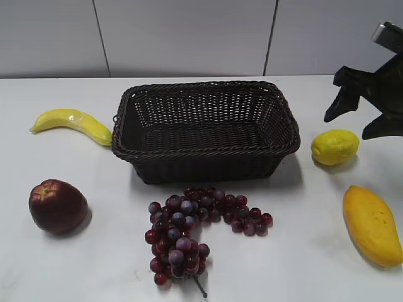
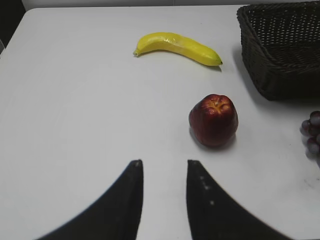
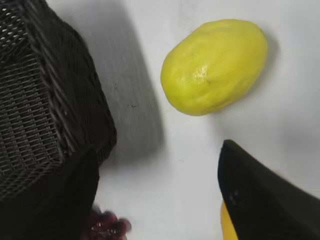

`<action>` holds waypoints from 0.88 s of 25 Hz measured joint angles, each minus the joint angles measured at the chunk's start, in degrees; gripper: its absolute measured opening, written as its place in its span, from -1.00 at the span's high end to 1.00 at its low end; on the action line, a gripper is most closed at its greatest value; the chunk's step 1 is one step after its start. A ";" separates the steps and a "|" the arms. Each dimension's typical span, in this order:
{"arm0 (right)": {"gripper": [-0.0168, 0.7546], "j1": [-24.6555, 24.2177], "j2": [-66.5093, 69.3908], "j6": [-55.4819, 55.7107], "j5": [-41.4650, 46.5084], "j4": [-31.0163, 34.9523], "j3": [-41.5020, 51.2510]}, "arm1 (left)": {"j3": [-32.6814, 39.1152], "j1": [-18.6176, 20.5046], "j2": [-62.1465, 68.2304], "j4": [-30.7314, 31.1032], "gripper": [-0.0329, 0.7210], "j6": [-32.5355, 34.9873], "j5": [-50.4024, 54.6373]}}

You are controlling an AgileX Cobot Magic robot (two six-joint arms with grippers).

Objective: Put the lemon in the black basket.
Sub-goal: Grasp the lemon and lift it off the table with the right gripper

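Observation:
The lemon (image 1: pixel 334 146) lies on the white table just right of the black basket (image 1: pixel 204 129). My right gripper (image 1: pixel 356 123) is open and hovers above and slightly behind the lemon, not touching it. In the right wrist view the lemon (image 3: pixel 215 66) lies ahead of the open jaws (image 3: pixel 157 160), with the basket's corner (image 3: pixel 45 95) at the left. My left gripper (image 2: pixel 164 167) is open and empty over bare table. It is not seen in the exterior view.
A banana (image 1: pixel 72 123) lies left of the basket. A dark red apple (image 1: pixel 58 206) sits front left. A grape bunch (image 1: pixel 195 229) lies in front of the basket. A mango (image 1: pixel 373 224) lies front right.

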 joint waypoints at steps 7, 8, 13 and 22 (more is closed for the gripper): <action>-0.79 -0.01 6.57 11.56 2.31 -1.11 -4.91 | 0.00 0.00 0.00 0.00 0.29 0.00 0.00; -0.79 -0.01 6.98 13.62 2.37 -2.00 -5.03 | 0.00 0.00 0.00 0.00 0.29 0.00 0.00; -0.79 -0.12 8.90 25.07 0.92 -8.89 -5.09 | 0.00 0.00 0.00 0.00 0.29 0.00 0.00; -0.78 -0.12 14.52 27.29 -3.10 -7.37 -5.31 | 0.00 0.00 0.00 0.00 0.29 0.00 0.00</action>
